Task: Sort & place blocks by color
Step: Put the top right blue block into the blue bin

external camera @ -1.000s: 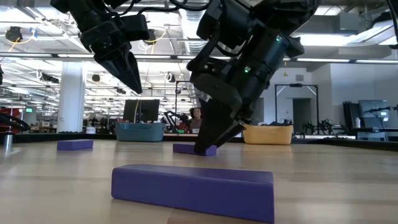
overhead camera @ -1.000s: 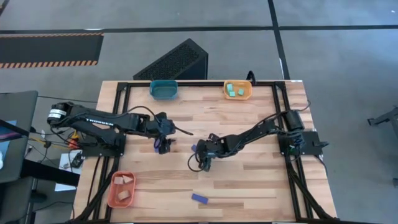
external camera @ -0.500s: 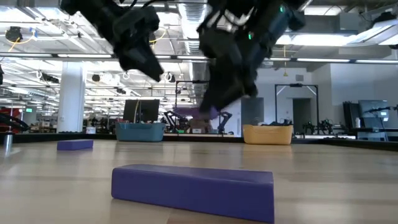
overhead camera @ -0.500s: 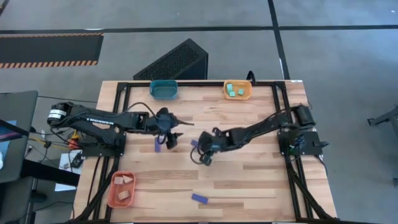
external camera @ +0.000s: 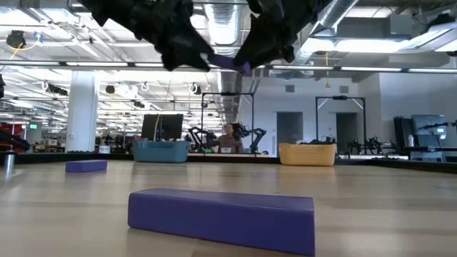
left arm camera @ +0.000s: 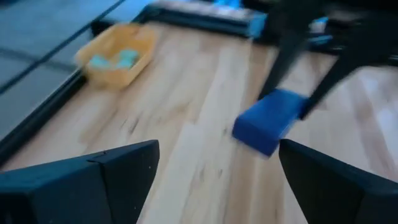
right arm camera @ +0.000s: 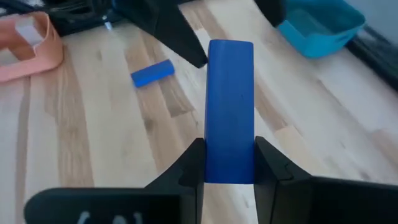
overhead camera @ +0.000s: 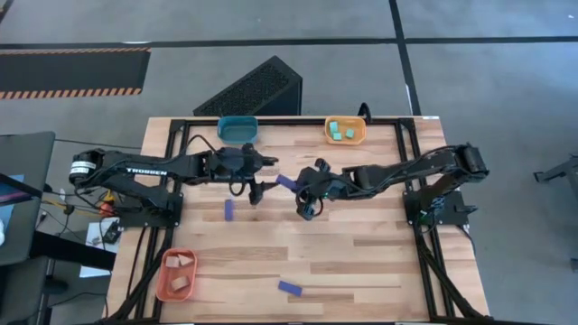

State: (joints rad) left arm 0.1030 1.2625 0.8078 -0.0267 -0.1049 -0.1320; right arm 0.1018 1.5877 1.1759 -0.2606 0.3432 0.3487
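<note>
My right gripper is shut on a dark blue bar block, held above the table's middle. My left gripper stands open just to the left of it, its fingers spread on either side of the bar's free end without touching it. A second blue bar lies flat on the table left of centre. A third lies near the front edge. The teal tray stands at the far edge. My right gripper pinches the bar's two long sides between its two fingers, at one end of the bar. The fingers reach in from the table's right. The bar sticks out ahead of them toward my left gripper, lifted clear of the table.
A yellow tray with cyan blocks stands at the far edge, right of the teal one. An orange tray with tan pieces sits at the near left corner. A black frame rail runs along the table's far edge.
My right gripper has shut on a blue bar that lay on the table, then lifted it clear and carried it up and toward the far edge. My left gripper has left the other bar on the table and gone toward the far right, up to the lifted bar.
</note>
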